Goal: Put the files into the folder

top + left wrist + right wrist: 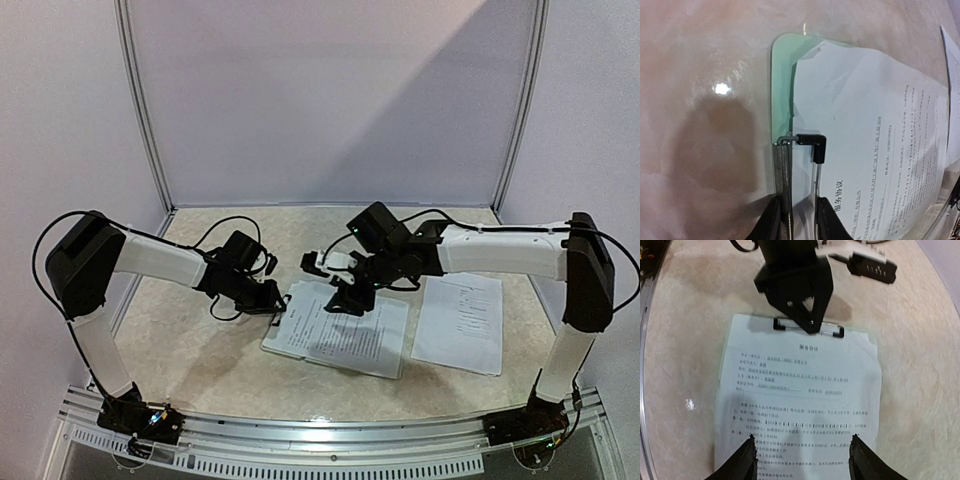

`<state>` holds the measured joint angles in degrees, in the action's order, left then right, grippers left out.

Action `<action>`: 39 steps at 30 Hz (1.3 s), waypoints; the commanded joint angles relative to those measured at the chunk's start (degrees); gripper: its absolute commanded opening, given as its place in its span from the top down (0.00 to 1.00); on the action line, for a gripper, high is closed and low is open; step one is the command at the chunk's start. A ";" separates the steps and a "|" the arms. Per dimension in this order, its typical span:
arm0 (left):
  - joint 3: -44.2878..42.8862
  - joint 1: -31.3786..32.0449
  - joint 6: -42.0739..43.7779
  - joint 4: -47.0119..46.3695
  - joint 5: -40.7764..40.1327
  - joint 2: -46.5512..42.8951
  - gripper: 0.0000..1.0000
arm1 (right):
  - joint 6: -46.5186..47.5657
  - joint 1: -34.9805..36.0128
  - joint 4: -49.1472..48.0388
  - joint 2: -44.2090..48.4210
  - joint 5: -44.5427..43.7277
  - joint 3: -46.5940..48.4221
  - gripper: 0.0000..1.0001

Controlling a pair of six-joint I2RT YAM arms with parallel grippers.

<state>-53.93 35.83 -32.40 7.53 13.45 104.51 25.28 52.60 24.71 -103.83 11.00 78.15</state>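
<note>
Nearest my bases, the pale green folder (781, 85) lies flat and slightly skewed on the beige table (180, 340). One printed sheet (345, 335) lies on it. The sheet's corner by the clip is crumpled and leaves a strip of green bare. A second sheet (460, 322) lies on the table to the right, just beside the folder and not on it. My right pincer (802, 460) hangs over the sheet on the folder, jaws wide with nothing between them; contact with the paper cannot be confirmed. Farther on, my left pincer (799, 212) is closed tight on the black clip (815, 145) at the folder's short edge. Whether the sheet sits under the clip I cannot tell.
</note>
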 commanded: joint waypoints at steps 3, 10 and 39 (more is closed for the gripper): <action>1.87 1.08 -0.38 4.81 1.68 2.81 1.00 | -6.50 -10.57 -0.24 8.06 1.47 -12.93 0.38; 1.79 1.15 -0.45 4.77 1.83 2.52 1.00 | -19.13 -37.16 -1.93 18.28 4.53 -26.10 0.42; 2.96 1.26 -0.37 4.34 1.75 1.74 1.00 | -30.21 -70.19 -0.34 9.74 20.11 -34.22 0.48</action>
<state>-53.45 35.83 -32.42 6.72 13.58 104.36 -4.29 -17.80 23.24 -92.62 31.57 43.92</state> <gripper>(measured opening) 0.228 0.525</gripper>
